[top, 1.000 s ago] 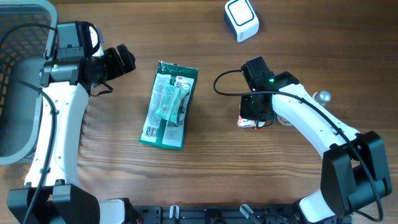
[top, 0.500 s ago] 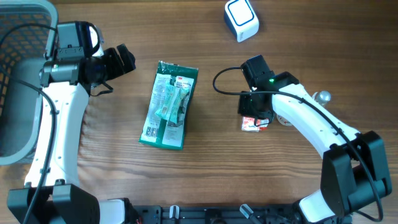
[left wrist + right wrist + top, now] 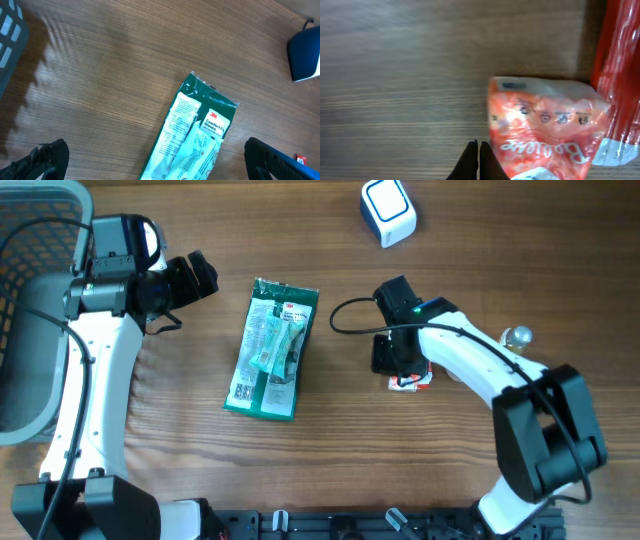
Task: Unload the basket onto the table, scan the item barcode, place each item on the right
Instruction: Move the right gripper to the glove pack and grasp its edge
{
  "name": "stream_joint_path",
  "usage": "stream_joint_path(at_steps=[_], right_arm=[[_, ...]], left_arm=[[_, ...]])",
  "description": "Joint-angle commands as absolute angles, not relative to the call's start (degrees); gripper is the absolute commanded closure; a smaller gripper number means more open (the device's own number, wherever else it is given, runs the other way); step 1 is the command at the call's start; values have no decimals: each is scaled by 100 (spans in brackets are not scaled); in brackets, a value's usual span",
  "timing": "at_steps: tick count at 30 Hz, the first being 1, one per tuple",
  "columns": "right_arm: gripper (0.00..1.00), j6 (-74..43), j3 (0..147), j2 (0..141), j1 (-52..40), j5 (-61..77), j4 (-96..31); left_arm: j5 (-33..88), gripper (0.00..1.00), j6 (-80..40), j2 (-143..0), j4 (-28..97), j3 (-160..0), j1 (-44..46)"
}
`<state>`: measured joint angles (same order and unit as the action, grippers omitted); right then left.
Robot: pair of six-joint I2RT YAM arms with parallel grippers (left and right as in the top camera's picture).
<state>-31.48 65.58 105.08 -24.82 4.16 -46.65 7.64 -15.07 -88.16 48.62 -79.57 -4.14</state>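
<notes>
- Wood-grain table (image 3: 330, 470), brown and matte, carries both arms and all items.
- Left gripper (image 3: 188, 292): fingers spread to full width, holding nothing and touching nothing.
- Right gripper (image 3: 477, 150): black fingers pressed together into one thin wedge with nothing between them. The tips sit just beside the near edge of the orange packet (image 3: 545, 130); contact cannot be confirmed.
- Orange packet: a small pillow-shaped pouch of glossy, crinkled film with white lettering, lying flat on the table directly ahead of the right fingertips.
- Red item (image 3: 620, 75): shiny, smooth and elongated, touching the side of the orange packet away from the right fingers.
- Glove packet (image 3: 272, 348): a flat rectangular bag of green film with a white printed label. Pale turquoise gloves show through its clear front. It lies between the two grippers, ahead of the left one and apart from both.
- Scanner (image 3: 388, 210): a rounded white block with a blue face, on the table beyond the right gripper and well apart from it.
- Basket (image 3: 25, 425): grey plastic with rounded corners and slotted walls, behind the left gripper at the table's edge. A black arm cable crosses above it.
</notes>
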Motion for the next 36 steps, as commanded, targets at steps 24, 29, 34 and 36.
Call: stream_joint_path(at_steps=[24,29,34,36], right_arm=[[55,-3774,6510,10652,-3179,2394,-1472],[48,-4115,6510,10654,-3177,2390,-751],[47,-4045,6510,10659,-3229,2403,-845],[47,-4047,6510,10659,-3229,2403,-888]], left_arm=[[829,0,-1389,-8799,4853,-8027,-436],[829,0,-1389,-8799,4853,-8027,-436],[829,0,-1389,-8799,4851,-8027,-436],[832,0,-1391,-8799,4851,-8027,-436]])
